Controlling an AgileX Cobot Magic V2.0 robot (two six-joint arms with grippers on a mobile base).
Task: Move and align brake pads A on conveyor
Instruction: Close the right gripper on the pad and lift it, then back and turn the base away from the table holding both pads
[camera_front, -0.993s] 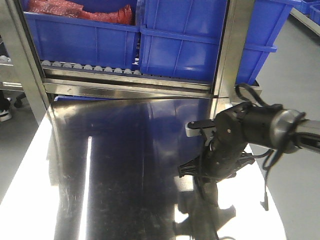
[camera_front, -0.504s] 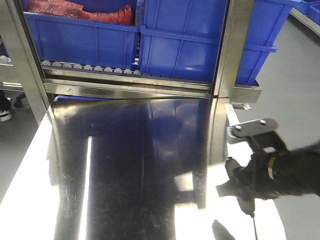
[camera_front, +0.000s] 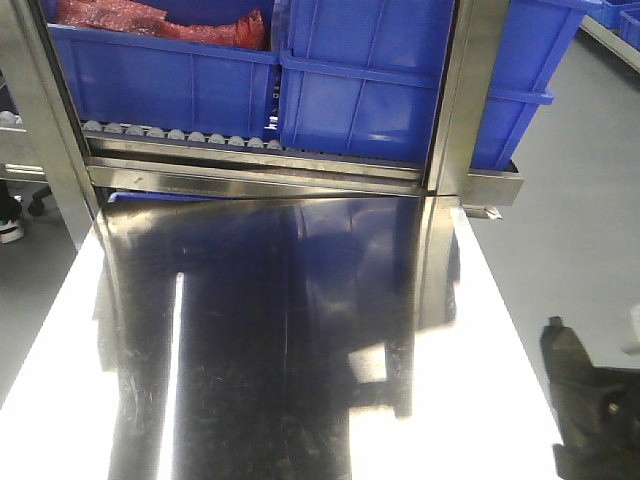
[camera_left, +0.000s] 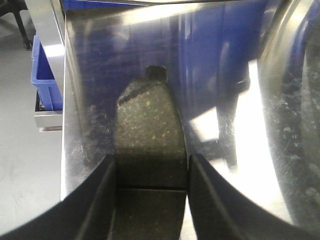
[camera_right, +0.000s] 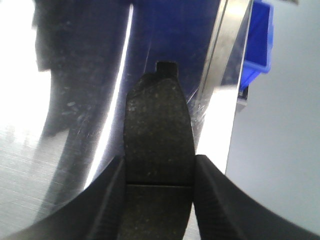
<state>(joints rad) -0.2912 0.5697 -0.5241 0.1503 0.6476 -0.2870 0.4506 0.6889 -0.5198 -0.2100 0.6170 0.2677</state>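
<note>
Although no conveyor belt shows in any view, both pads are in hand. The left tool (camera_left: 152, 167) is clamped on a flat, curved, dark grey speckled brake pad (camera_left: 147, 125), and its two black fingers (camera_left: 97, 200) press the pad's side edges at the thin groove across its middle. The right tool (camera_right: 159, 165) grips a second dark grey brake pad (camera_right: 157, 115) the same way.

Each pad juts forward over the shiny steel bench (camera_front: 300, 330), one near the bench's left edge and the other near its right edge. Neither touches the steel. Blue plastic bins (camera_front: 360, 90) stand on the rack beyond the far edge.

These pads look stiff and dense, probably heavy for their bulk. The gritty face should resist slipping, though its corners may chip if a pad is dropped. Holding across the waist at the groove should keep the weight balanced and leave both ends free for squaring up on the belt.
</note>
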